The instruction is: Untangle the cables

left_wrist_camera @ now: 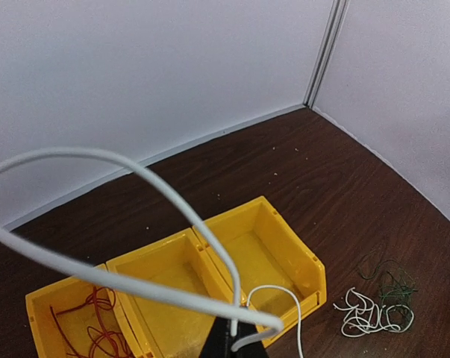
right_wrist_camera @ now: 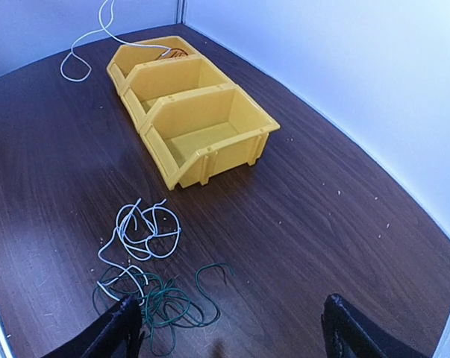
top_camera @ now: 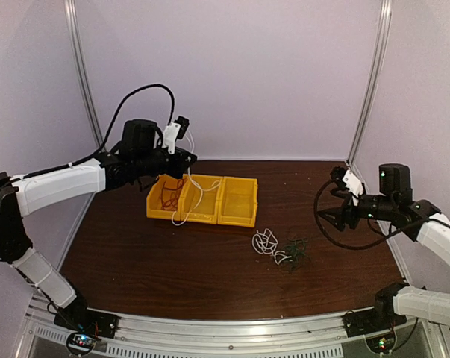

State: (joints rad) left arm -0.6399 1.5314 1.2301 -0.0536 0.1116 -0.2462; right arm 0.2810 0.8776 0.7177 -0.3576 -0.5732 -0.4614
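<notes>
My left gripper (top_camera: pixel 187 158) hovers above the yellow bins (top_camera: pixel 236 217), shut on a white cable (top_camera: pixel 197 195) that dangles over the middle bin down to the table. In the left wrist view that white cable (left_wrist_camera: pixel 146 175) loops wide from the closed fingertips (left_wrist_camera: pixel 228 343). A red cable (top_camera: pixel 169 194) lies coiled in the left bin. On the table to the right of the bins, another white cable (right_wrist_camera: pixel 142 235) is tangled with a dark green cable (right_wrist_camera: pixel 157 302). My right gripper (right_wrist_camera: pixel 232 335) stands open well above the table, to the right of that tangle, holding nothing.
Three yellow bins (right_wrist_camera: pixel 217 153) sit joined in a row at the table's middle back; the middle and right ones hold nothing on their floors. White walls and a metal frame post (left_wrist_camera: pixel 323 52) close in the back and sides.
</notes>
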